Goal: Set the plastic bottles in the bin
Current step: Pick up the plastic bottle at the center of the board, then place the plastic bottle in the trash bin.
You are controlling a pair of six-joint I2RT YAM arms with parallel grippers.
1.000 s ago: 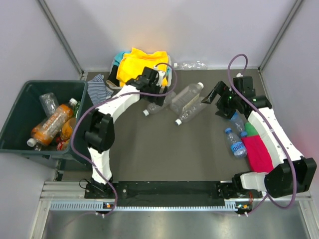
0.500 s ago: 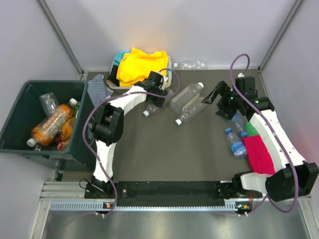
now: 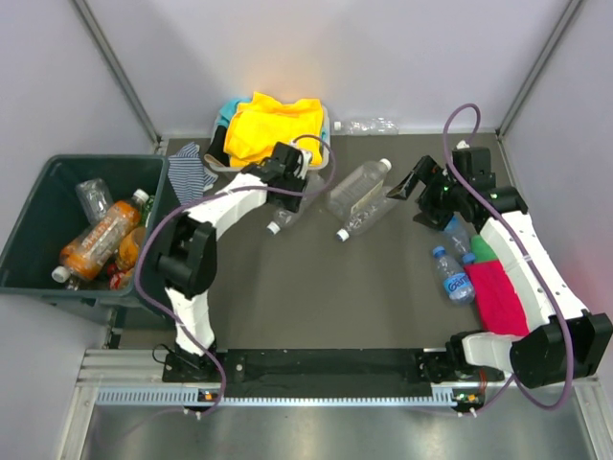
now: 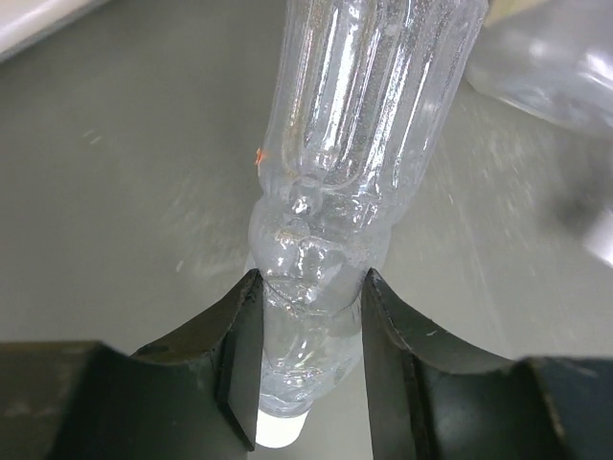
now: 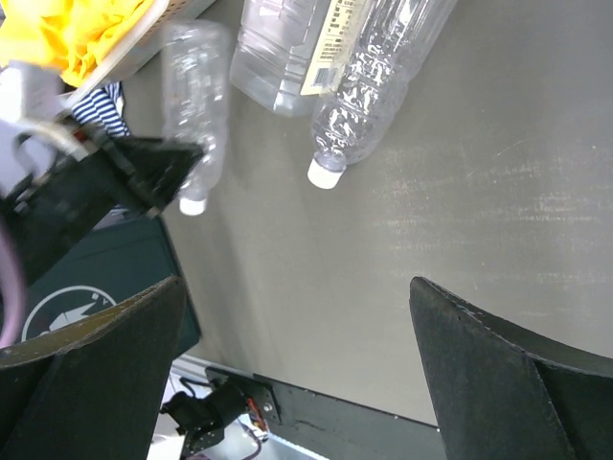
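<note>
Left fingers around clear bottle

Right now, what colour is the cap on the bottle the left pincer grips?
White; the cap shows best in the right wrist view.

- Large, deep, dark green rectangular plastic bin: upright at the left edge of the frame. It holds an orange bottle and a crushed clear bottle, both lying down.
- Slim clear ribbed bottle: white cap, upper centre, neck pinched in the left tool.
- Two clear white-capped bottles: lying side by side on the counter at centre.
- Blue-labelled bottle: lying at right.
</note>
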